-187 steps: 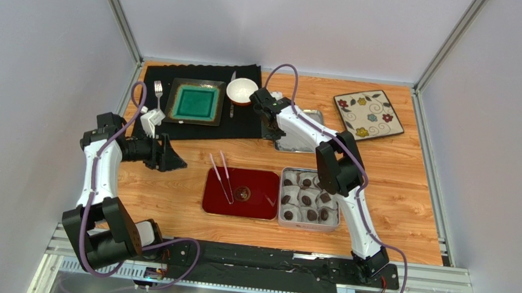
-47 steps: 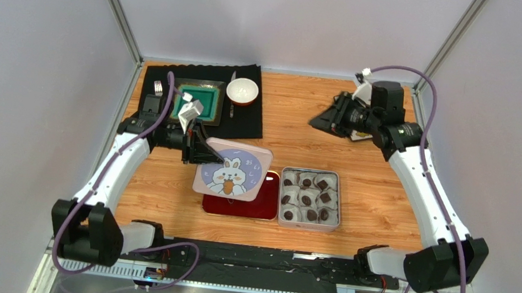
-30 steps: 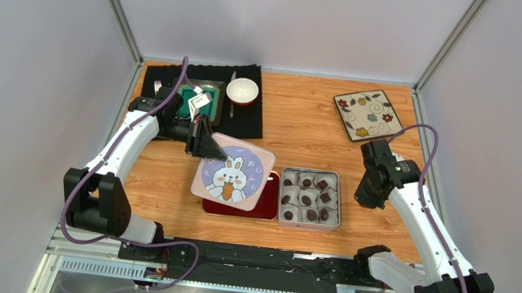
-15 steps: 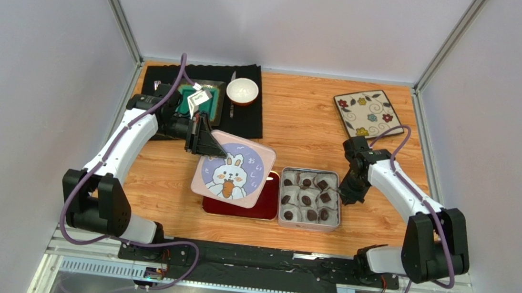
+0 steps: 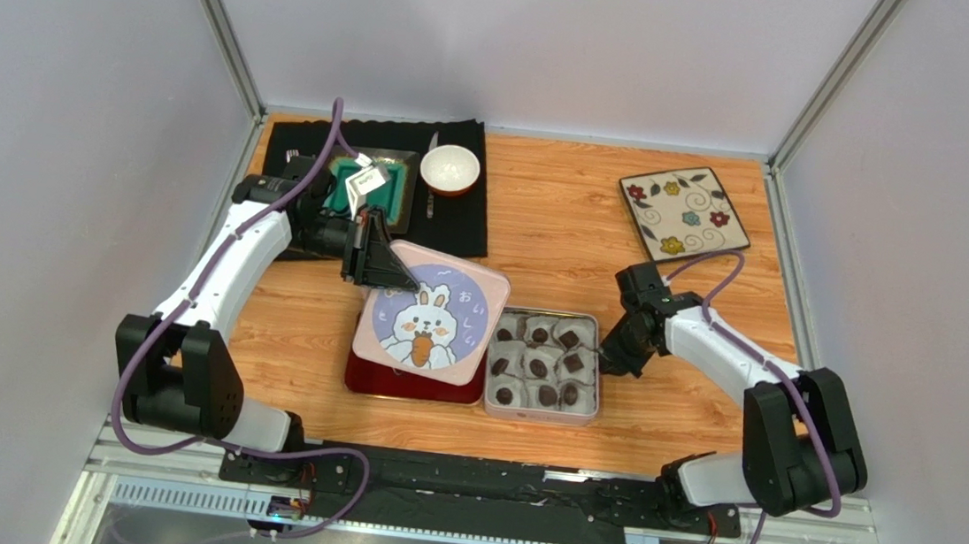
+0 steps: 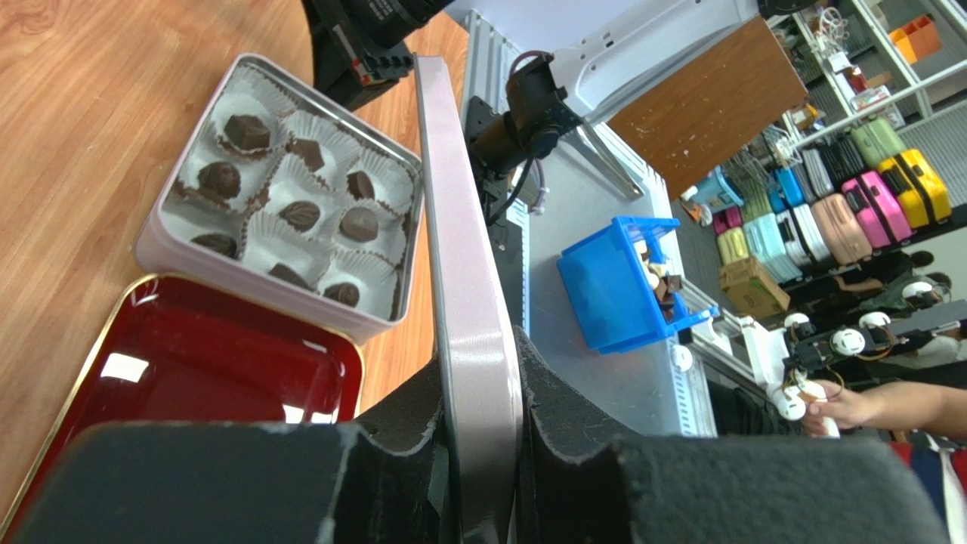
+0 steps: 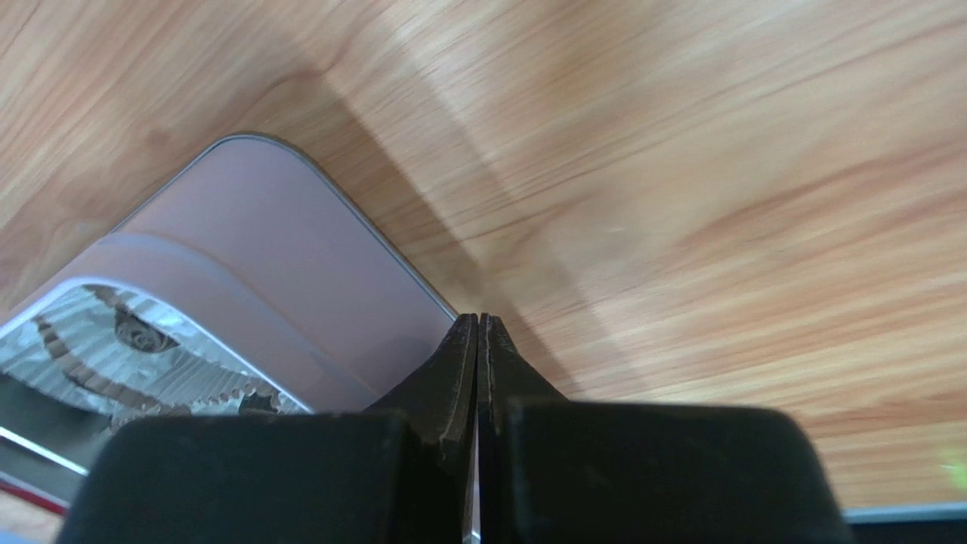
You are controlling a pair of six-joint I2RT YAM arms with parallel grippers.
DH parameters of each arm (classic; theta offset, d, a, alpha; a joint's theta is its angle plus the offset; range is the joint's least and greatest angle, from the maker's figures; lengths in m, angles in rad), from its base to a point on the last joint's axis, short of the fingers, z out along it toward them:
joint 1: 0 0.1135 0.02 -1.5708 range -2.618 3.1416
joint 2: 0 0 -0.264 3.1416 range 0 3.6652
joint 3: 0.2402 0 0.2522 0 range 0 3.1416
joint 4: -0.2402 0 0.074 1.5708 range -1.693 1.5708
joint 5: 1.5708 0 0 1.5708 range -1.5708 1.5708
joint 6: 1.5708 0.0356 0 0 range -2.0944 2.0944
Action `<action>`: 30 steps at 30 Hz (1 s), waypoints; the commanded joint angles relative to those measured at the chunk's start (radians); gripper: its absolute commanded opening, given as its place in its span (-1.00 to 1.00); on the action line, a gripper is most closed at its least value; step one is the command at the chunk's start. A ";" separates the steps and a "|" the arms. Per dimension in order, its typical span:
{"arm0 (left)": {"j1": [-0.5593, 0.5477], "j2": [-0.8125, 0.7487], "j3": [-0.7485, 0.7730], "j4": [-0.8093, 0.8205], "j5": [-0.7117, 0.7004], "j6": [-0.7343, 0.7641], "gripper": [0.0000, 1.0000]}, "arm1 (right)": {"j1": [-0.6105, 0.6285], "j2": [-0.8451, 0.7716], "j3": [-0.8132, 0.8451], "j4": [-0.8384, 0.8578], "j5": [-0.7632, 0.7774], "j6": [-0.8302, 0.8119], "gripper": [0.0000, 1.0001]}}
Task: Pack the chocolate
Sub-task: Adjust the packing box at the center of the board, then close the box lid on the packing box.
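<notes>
While left end effector [image 6: 482, 453] clamps rabbit lid [image 5: 431, 324], lettering [image 5: 479, 306] illegible

left arm [image 5: 229, 277], right arm [image 5: 725, 355]: white shells, black joints, purple cables [image 5: 336, 109]; gripper fingers [image 6: 227, 487] black, possibly foam-padded.

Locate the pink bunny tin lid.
Top view, left of centre: pink bunny lid, gripped by the left fingers, over the red tray, beside the open chocolate tin.

Probably a robotics lab: white-walled test cell [image 5: 78, 113], blue parts bin [image 6: 619, 289], cluttered shelves [image 6: 874, 45] beyond.
</notes>
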 commanded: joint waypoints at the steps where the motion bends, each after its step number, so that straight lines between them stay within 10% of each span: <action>1: 0.006 0.014 -0.023 -0.018 0.306 0.006 -1.00 | 0.065 0.010 0.034 0.097 -0.045 0.120 -1.00; 13: 0.000 0.159 0.003 -0.281 0.306 0.258 -1.00 | 0.118 -0.044 0.165 -0.005 0.064 0.013 -1.00; 16: -0.010 0.198 0.078 -0.281 0.307 0.211 -1.00 | 0.052 -0.209 0.182 -0.021 0.067 -0.092 -0.50; 20: -0.017 0.267 0.178 -0.281 0.306 0.134 -1.00 | 0.043 -0.474 0.121 0.187 -0.060 -0.207 0.99; 30: -0.022 0.269 0.264 -0.282 0.306 0.065 -1.00 | 0.202 -0.542 -0.212 1.031 -0.451 -0.153 0.99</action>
